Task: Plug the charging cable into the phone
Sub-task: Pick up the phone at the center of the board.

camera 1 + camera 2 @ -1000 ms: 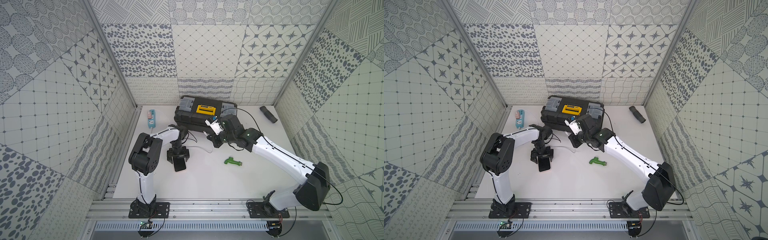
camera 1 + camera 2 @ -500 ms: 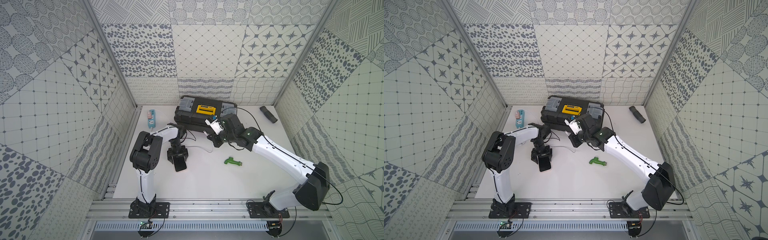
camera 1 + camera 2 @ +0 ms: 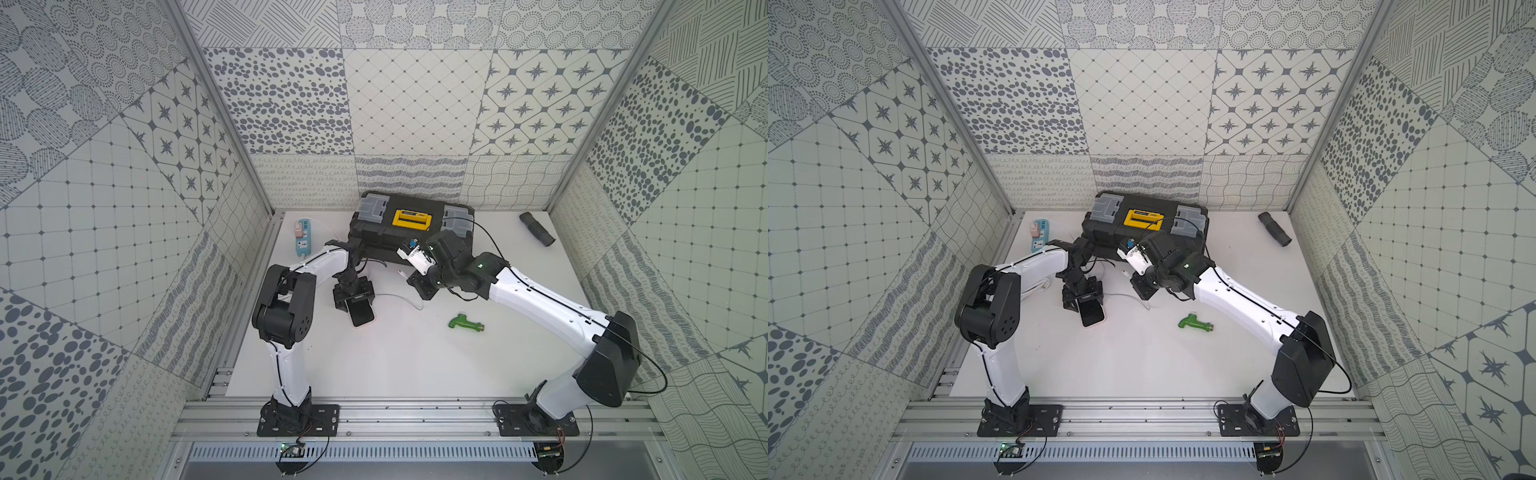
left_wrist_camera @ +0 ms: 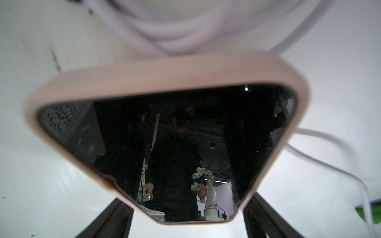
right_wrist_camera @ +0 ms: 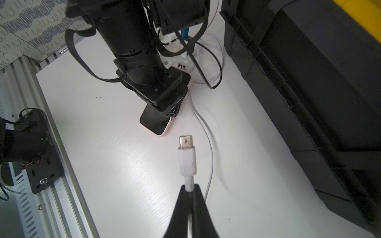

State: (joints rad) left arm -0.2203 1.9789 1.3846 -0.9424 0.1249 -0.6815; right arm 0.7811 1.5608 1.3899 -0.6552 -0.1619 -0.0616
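The phone (image 3: 362, 314) (image 3: 1093, 316) is held tilted off the white table, black screen up, with a pale pink rim. My left gripper (image 3: 353, 297) (image 3: 1081, 299) reaches down over it. In the left wrist view its two black fingers (image 4: 121, 212) press against the long edges of the phone (image 4: 185, 134). My right gripper (image 5: 189, 188) (image 3: 417, 279) is shut on the charging cable (image 5: 210, 162) just behind the connector (image 5: 185, 142). The connector hovers a short way from the phone's free end (image 5: 156, 125) and points toward it. The cable's slack trails over the table (image 3: 395, 296).
A black toolbox (image 3: 409, 232) with a yellow handle stands close behind both grippers. A green fitting (image 3: 465, 325) lies right of the phone. A blue power strip (image 3: 302, 237) sits at the back left, its thick white cord (image 3: 1034, 286) coiled beside the left arm. A black tube (image 3: 537, 228) lies at the back right.
The left jaws have closed in slightly onto the phone's edges. The right gripper holds the cable end in nearly the same place.
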